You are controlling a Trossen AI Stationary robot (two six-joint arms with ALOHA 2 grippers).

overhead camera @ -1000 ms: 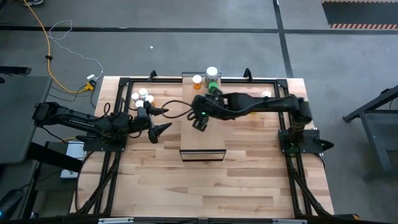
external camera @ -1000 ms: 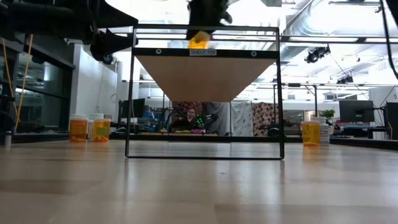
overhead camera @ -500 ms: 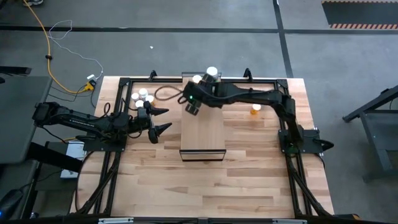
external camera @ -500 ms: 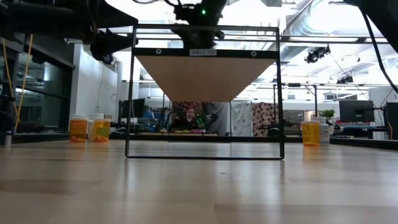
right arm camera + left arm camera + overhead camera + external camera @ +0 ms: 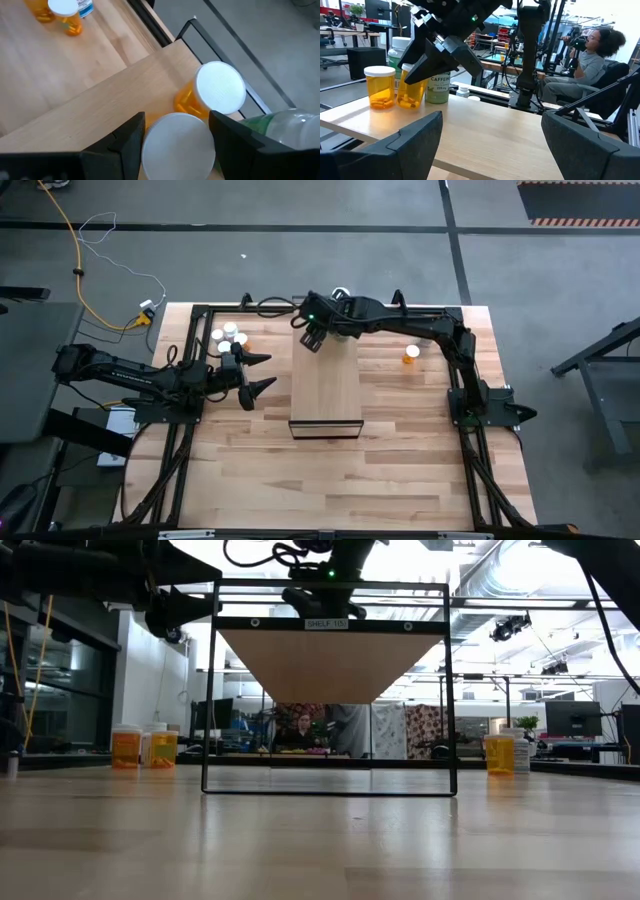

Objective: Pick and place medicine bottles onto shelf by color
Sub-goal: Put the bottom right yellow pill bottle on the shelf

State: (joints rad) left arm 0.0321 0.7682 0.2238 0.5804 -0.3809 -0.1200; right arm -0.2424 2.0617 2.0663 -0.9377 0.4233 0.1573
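Right gripper (image 5: pixel 312 338) is clamped on a white-capped orange pill bottle (image 5: pixel 177 145) at the far end of your long pale-wood shelf block (image 5: pixel 325 385), just beside another orange bottle (image 5: pixel 212 92). Left gripper (image 5: pixel 255 372) waits open by the table's left side.

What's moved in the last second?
The right gripper, carrying an orange bottle, swung from mid-shelf toward the far left corner of the shelf, next to another orange bottle and a green one there. It stays shut on the bottle. The left gripper stayed open beside the shelf; the table bottles are unmoved.
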